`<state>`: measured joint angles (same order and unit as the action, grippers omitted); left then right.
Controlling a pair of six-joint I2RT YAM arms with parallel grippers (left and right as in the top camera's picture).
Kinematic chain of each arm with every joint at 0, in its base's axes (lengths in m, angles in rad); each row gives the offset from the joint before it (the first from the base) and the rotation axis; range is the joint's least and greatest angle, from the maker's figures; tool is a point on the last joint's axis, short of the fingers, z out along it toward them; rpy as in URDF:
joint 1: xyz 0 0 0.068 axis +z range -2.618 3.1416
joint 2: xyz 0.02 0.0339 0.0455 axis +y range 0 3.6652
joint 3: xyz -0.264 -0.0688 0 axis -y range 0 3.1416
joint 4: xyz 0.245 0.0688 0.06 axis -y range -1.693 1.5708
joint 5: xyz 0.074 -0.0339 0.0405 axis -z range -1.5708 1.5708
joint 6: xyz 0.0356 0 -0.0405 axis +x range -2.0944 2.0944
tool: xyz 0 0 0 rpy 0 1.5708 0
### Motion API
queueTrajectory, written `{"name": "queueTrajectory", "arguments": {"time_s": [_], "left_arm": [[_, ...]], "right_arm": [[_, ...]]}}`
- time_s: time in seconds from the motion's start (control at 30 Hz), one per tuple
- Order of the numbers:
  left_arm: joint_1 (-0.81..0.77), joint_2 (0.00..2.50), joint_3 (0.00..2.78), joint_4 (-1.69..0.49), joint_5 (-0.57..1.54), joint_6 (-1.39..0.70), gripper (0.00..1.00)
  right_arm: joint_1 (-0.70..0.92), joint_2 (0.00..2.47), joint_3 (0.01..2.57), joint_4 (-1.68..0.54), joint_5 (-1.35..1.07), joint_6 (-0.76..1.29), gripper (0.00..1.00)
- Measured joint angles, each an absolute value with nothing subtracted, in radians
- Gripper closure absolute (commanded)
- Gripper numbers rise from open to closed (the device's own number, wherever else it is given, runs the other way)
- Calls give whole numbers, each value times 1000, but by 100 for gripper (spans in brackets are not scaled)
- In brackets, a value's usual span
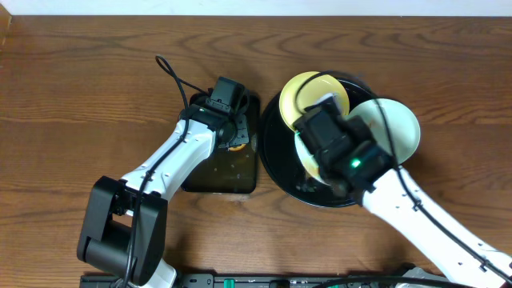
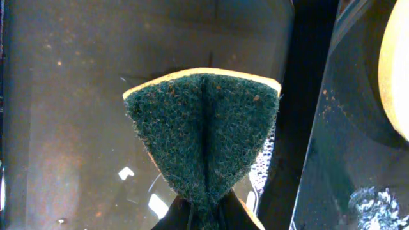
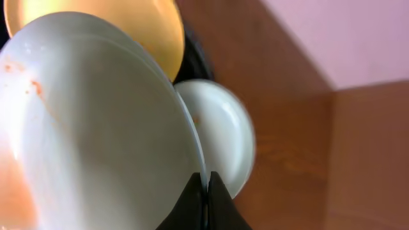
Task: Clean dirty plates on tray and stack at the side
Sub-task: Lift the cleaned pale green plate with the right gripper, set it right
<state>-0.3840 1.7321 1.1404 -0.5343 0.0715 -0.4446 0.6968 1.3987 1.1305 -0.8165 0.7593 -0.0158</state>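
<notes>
Open brown bench (image 1: pixel 80 80) lay bare along the far edge and over the whole left side. In the middle the room was tight, with only a narrow gap between the rectangular tray (image 1: pixel 228 172) and the round tray (image 1: pixel 276 152) to its right. There were two trays, three plates, one sponge and two arms. The left arm (image 1: pixel 172 160) reached over the rectangular tray, and the left jaws were closed on the near end of the green-faced sponge (image 2: pixel 204 134), pinching it into a fold just above the wet tray floor. The right arm (image 1: pixel 424 216) came in from the near right, and the right jaws were clamped tight on the rim of a pale plate (image 3: pixel 96 128) smeared with orange, held tilted on edge over the round tray. The yellow plate (image 1: pixel 308 88) sat at the tray's far side, beyond the held plate. The second pale plate (image 1: pixel 400 128) lay to the right, reaching past the tray's right rim.
</notes>
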Motion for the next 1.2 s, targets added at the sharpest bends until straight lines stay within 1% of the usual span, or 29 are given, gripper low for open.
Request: {"name": "queueTrajectory", "arguments": {"time_s": [0.17, 0.4, 0.7, 0.8, 0.9, 1.03, 1.2], "left_arm": [[-384, 1732, 1140, -535, 72, -445, 92], [-384, 1732, 1140, -535, 71, -445, 92], [-384, 1732, 1140, -535, 72, -445, 92], [-384, 1732, 1140, -534, 71, -445, 92], [-384, 1732, 1140, -534, 71, -445, 92], [-384, 1732, 1140, -534, 71, -445, 92], [-384, 1732, 1140, -534, 71, -445, 92]], "right_arm": [[774, 1398, 1131, -732, 884, -103, 99], [780, 1398, 1131, -710, 934, -143, 99], [765, 1398, 1131, -688, 941, -127, 99], [709, 1398, 1131, -693, 904, -72, 99], [620, 1398, 1132, -703, 807, 14, 99], [464, 1398, 1132, -714, 641, 144, 99], [262, 1398, 1132, -719, 507, 259, 99]]}}
